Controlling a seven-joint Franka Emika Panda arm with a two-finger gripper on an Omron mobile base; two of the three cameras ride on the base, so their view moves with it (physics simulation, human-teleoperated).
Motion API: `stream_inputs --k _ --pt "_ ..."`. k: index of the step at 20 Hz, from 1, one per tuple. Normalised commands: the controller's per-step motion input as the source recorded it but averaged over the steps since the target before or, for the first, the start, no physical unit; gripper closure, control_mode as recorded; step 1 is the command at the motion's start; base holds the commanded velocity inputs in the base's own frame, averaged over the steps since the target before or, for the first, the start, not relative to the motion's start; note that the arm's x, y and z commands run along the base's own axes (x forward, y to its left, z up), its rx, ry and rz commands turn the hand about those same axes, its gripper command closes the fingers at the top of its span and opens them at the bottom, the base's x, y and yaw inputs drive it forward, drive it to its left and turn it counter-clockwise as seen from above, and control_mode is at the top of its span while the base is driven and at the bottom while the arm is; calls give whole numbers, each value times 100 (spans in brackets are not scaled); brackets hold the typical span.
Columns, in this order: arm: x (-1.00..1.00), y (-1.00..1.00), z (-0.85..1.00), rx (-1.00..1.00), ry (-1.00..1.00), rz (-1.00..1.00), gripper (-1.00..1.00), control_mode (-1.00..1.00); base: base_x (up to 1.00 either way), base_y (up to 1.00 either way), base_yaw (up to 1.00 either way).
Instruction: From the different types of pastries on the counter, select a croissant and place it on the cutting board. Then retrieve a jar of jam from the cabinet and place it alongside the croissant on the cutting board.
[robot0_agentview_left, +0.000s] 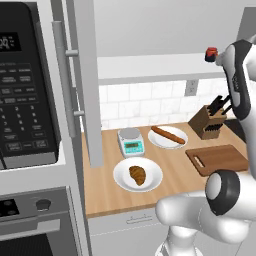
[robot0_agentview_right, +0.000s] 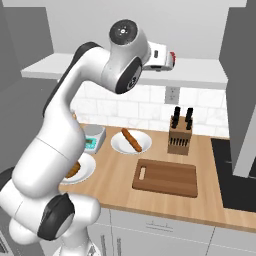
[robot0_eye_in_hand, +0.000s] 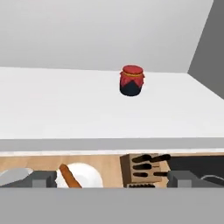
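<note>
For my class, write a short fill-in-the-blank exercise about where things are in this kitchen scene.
1. The croissant lies on a round white ____.
2. The cutting board has ____ on it.
3. The jar of jam stands on the cabinet ____.
4. The gripper has its jaws ____.

Missing words: plate; nothing; shelf; open

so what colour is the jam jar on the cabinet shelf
Red top, dark lower body; the jar shows best in the hand view.
</note>
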Motion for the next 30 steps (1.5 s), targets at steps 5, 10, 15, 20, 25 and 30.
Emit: stream_inputs --k 5,10,15,20,25,30 --pt "57 0 0 3 0 -1 -100 -100 0 0 0" --pt "17 -6 0 1 0 0 -100 -100 0 0 0" --pt "29 -27 0 3 0 0 -100 -100 0 0 0" --pt "23 0 5 2 1 -1 -100 -100 0 0 0" --pt "55 0 21 3 4 0 -100 -100 0 0 0" --pt "11 0 1 1 0 0 -100 -100 0 0 0"
